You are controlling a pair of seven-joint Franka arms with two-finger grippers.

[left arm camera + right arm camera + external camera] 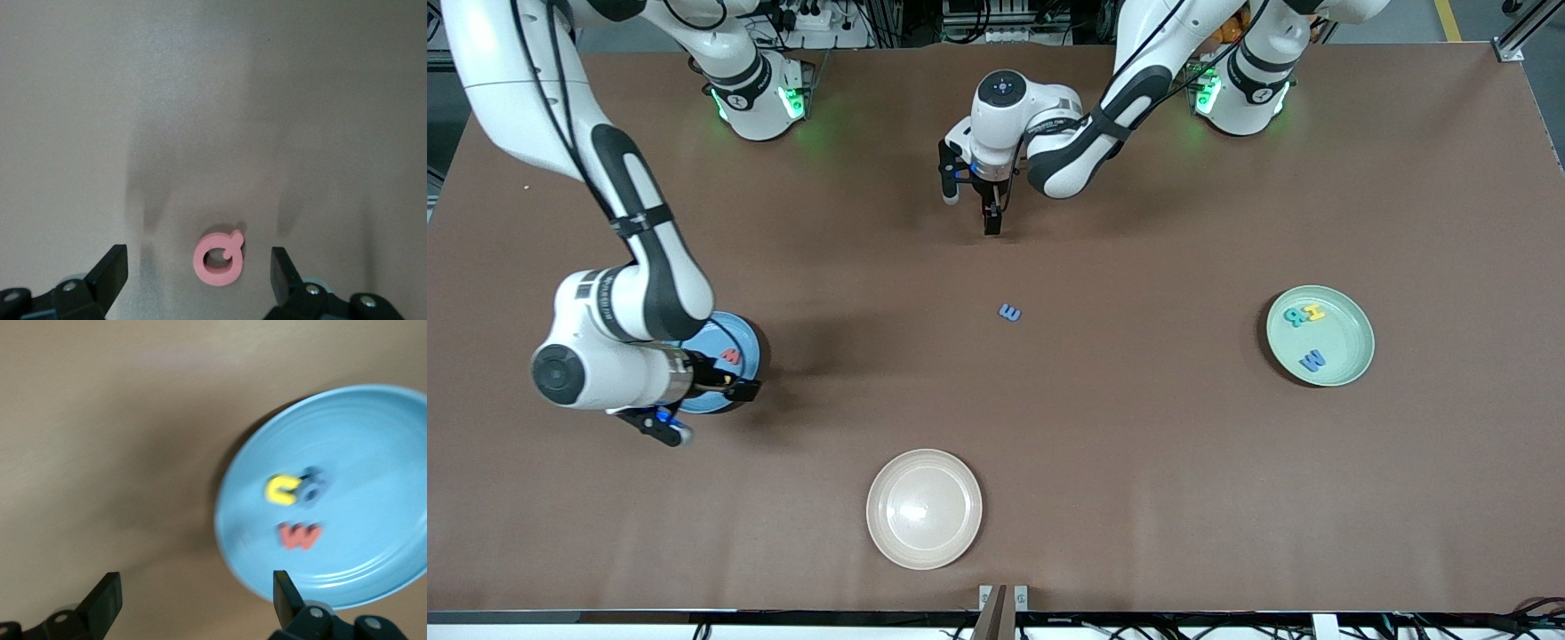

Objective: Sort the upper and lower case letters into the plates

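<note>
I see the pink letter [218,259] on the desk [213,100] between my left gripper's [199,267] spread fingers [110,270]; right gripper's [193,600] fingers also spread beside the blue plate [373,427].

Brown table [1138,462] with blue plate [749,348], mint plate [1352,356], cream plate [924,508], blue letter [1009,312], pink letter [218,259].

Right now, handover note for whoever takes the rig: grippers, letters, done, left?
Left gripper: open, low over the pink letter on the table.
Right gripper: open, over the blue plate's edge.
Blue plate: yellow letter, dark blue letter, red letter.
Mint plate: three letters.
Cream plate: no letters.
Left: pink letter and a blue letter lying mid-table.
</note>
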